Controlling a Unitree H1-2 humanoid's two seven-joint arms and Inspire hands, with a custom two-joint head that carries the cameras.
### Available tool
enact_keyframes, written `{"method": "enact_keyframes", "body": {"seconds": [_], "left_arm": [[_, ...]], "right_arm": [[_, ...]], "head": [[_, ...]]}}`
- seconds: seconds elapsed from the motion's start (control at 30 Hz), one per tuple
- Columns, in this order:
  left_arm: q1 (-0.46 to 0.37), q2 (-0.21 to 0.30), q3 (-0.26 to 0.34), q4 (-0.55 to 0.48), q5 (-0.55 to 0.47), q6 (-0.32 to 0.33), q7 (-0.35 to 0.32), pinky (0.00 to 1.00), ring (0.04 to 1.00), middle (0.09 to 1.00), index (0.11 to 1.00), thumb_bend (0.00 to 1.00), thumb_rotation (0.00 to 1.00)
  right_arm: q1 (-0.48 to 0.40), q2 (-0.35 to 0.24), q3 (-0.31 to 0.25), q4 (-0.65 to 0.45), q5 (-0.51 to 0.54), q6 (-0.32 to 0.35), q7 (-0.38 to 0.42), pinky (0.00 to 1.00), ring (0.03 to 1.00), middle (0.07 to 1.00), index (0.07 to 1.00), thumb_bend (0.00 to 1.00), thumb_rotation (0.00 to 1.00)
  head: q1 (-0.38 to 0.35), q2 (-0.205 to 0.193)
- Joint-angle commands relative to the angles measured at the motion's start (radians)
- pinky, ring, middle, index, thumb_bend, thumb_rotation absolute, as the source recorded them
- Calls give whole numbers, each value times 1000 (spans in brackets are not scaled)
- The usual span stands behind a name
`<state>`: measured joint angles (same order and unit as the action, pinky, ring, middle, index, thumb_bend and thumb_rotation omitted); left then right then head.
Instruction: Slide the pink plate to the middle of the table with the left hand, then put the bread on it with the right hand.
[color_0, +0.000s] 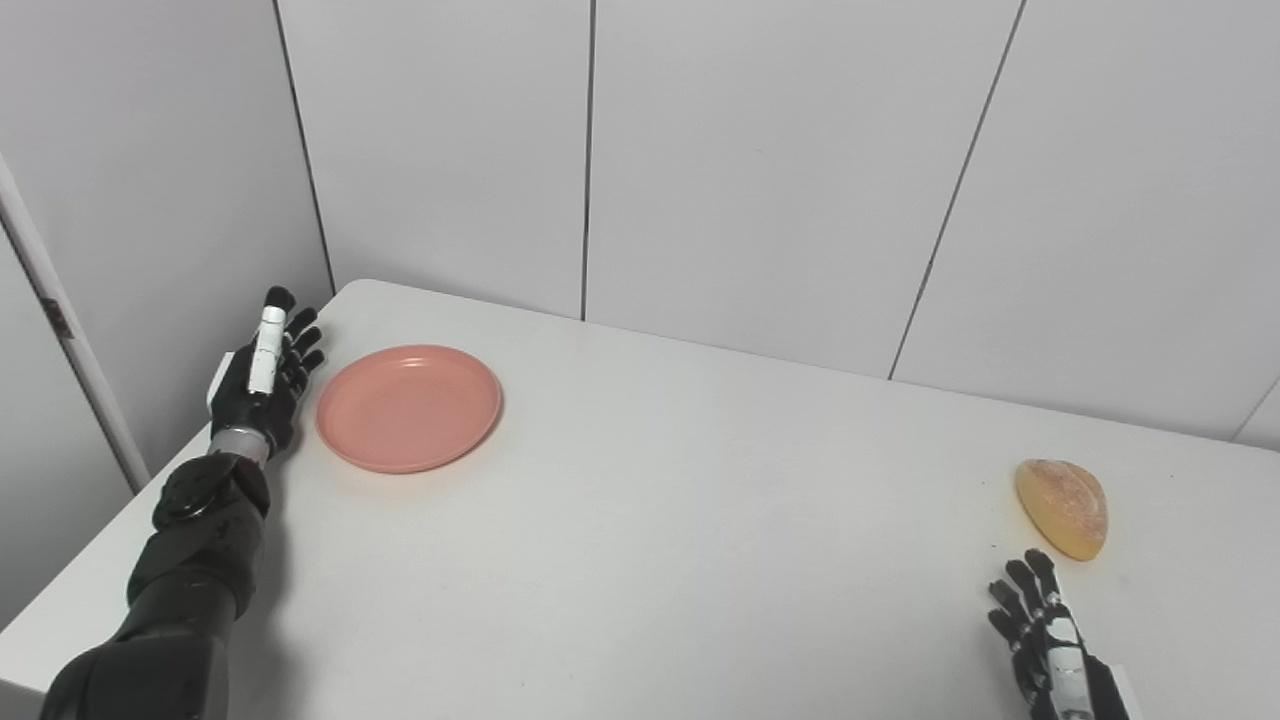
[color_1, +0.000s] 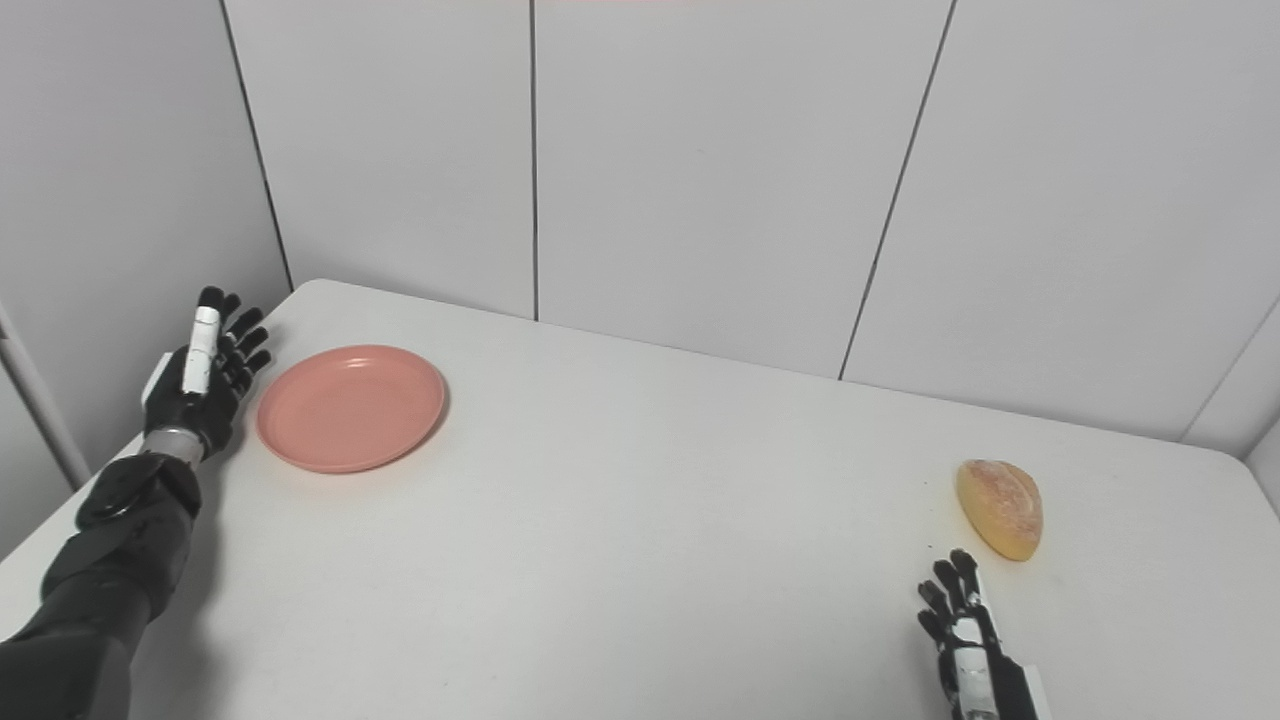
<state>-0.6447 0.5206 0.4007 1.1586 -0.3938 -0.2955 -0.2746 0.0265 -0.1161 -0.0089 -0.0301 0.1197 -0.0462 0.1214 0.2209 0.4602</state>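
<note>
The pink plate (color_0: 408, 406) lies flat and empty on the white table (color_0: 680, 520), toward its far left corner. My left hand (color_0: 262, 372) is open, fingers apart and stretched out, just left of the plate's rim, close to it but apart. The bread (color_0: 1063, 506), a golden oval roll, lies near the table's right side. My right hand (color_0: 1048, 640) is open and empty at the bottom right, just in front of the bread and apart from it. The same things show in the right eye view: plate (color_1: 350, 406), bread (color_1: 1001, 507), left hand (color_1: 203, 372), right hand (color_1: 964, 640).
White wall panels (color_0: 760, 160) stand right behind the table's far edge and along its left side. The table's left edge (color_0: 90, 570) runs beside my left arm. Nothing else lies on the table.
</note>
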Motion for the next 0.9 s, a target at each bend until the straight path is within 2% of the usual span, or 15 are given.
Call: {"method": "enact_keyframes", "body": {"seconds": [0.0, 0.1, 0.2, 0.23, 0.4, 0.6, 0.77, 0.87], "left_arm": [[-58, 30, -7, 10, 0, -47, -37, 981, 950, 945, 959, 1000, 793], [-55, 17, -14, 20, 9, -44, -17, 939, 906, 914, 935, 1000, 778], [-49, 10, -28, 30, 19, -64, -26, 893, 897, 893, 924, 1000, 793], [-47, 8, -34, 33, 21, -72, -33, 922, 930, 920, 942, 1000, 810], [-41, -7, -49, 24, 12, -86, -62, 987, 973, 962, 970, 986, 834], [-40, -22, -55, 14, 11, -86, -81, 1000, 980, 972, 992, 988, 838], [-46, -31, -55, 26, 7, -88, -94, 990, 959, 939, 956, 1000, 825], [-40, -42, -54, -8, 3, -73, -93, 984, 948, 928, 951, 1000, 821]], "right_arm": [[45, -6, -8, 38, 0, 23, 0, 956, 942, 967, 990, 825, 1000], [48, -5, -7, 30, -4, 28, -2, 949, 937, 963, 989, 823, 1000], [52, -4, -6, 22, -6, 33, -3, 946, 935, 962, 988, 823, 1000], [53, -4, -5, 21, -7, 33, -3, 947, 933, 960, 989, 826, 1000], [53, 0, -3, 14, -12, 42, -6, 943, 927, 958, 988, 831, 1000], [52, 2, -3, 16, -6, 37, -1, 944, 927, 958, 990, 826, 1000], [53, 7, -2, 11, -5, 44, -4, 932, 920, 953, 982, 843, 1000], [54, 9, -2, 9, -2, 46, -4, 933, 918, 953, 982, 837, 999]], "head": [[0, 1], [-4, 4], [-8, 6], [-8, 6], [-15, 5], [-16, 6], [-22, 8], [-22, 8]]}}
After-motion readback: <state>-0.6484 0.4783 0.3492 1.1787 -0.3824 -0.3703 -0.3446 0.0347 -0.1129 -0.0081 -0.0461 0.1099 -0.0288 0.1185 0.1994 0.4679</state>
